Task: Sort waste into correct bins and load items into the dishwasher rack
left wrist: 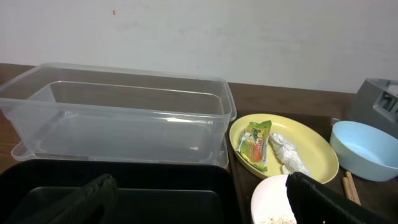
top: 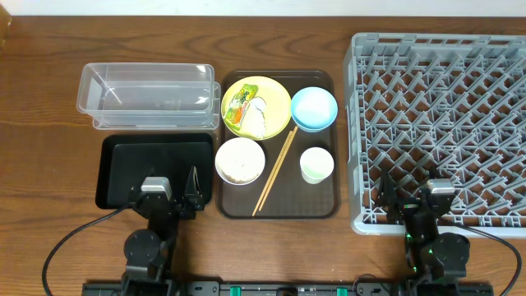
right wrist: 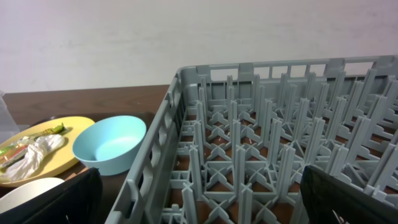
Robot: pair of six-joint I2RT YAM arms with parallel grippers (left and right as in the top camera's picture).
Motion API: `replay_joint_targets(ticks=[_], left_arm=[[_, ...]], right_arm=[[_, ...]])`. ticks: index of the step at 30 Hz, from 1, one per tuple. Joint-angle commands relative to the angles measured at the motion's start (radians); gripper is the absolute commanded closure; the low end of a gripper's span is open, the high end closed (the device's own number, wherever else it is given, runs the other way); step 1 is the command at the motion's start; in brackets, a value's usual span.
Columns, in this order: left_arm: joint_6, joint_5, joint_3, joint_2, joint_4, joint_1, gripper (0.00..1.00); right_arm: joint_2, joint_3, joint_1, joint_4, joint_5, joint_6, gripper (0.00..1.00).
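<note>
The brown tray (top: 234, 207) carries the dishes. At its far left is the plate (top: 275, 92), with the wrapper (top: 240, 105) and crumpled paper (top: 260, 113) lying side by side on it; at the far right is the blue bowl (top: 314, 108). At the near left is the white bowl (top: 240, 160), with rice (top: 240, 167) in its bottom; at the near right is the cup (top: 316, 164). The chopsticks (top: 275, 171) lie together between white bowl and cup, their long axis slanting from the tray's near middle up toward the blue bowl.

To the left of the brown tray are the clear bin (top: 148, 97), farther back, and the black tray (top: 115, 168), nearer; both have their long sides running left to right. The rack (top: 440, 123) stands to the right, pegs upright.

The left gripper (top: 168, 197) sits low at the black tray's near edge, pointing away toward the clear bin, its jaws spread wide with nothing between them. The right gripper (top: 415, 201) sits at the rack's near edge, facing across the pegs, with its jaws likewise spread.
</note>
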Motion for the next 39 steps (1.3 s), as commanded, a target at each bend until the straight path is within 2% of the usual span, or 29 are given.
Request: replay_joint_targets(ticks=[1, 21, 27, 33, 39], left_arm=[[0.017, -0.002, -0.022, 0.002, -0.036, 0.006, 0.11], [0.017, -0.002, -0.022, 0.002, -0.035, 0.006, 0.11], [-0.067, -0.002, 0.006, 0.021, -0.062, 0.006, 0.11], [-0.066, -0.002, 0.172, 0.177, -0.208, 0.006, 0.11], [-0.065, -0.002, 0.42, 0.489, -0.351, 0.006, 0.1]], right_arm=[[-0.005, -0.002, 0.01, -0.004, -0.003, -0.013, 0.01], [-0.005, -0.002, 0.01, -0.002, -0.001, -0.012, 0.01], [-0.002, 0.007, 0.009, -0.002, 0.011, 0.011, 0.01], [0.072, 0.126, 0.009, -0.116, 0.111, 0.01, 0.01], [0.293, 0.338, 0.009, -0.238, 0.161, 0.006, 0.01]])
